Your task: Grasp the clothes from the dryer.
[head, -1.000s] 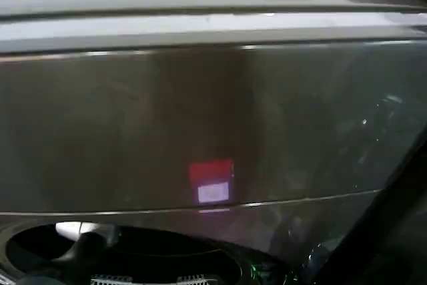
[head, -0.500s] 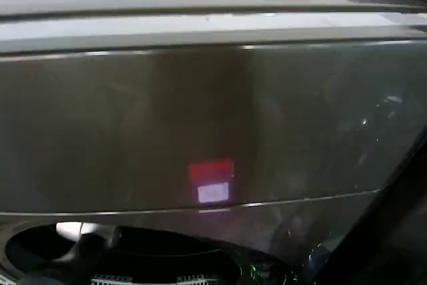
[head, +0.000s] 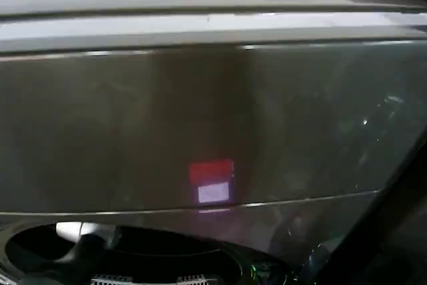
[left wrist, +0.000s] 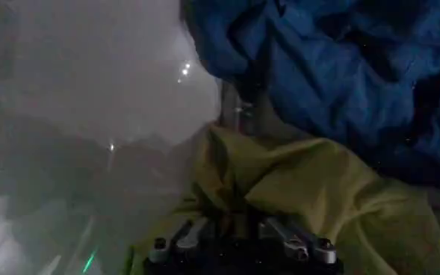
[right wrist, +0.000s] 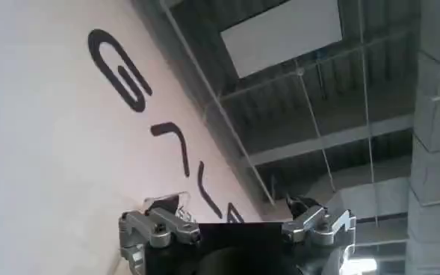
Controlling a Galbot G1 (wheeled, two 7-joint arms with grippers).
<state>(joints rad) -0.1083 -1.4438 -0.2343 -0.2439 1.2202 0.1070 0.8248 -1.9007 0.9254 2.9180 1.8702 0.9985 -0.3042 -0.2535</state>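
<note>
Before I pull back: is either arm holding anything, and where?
Left gripper pinches a fold of the lime-green fabric garment; right gripper is open, empty.

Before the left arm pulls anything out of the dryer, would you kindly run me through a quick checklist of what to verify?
1. Left gripper inside the drum, at the clothes: ok.
2. Crumpled lime-green fabric garment directly at the left gripper: ok.
3. Fingers closed on the green garment: cannot tell; fabric hides the tips.
4. Dark blue fabric garment lies beyond and partly over the green one, may drag along: not ok.
5. Bronze-brown metallic dryer porthole open: ok.
6. Right gripper open, raised toward the ceiling, away from the work: ok.
</note>
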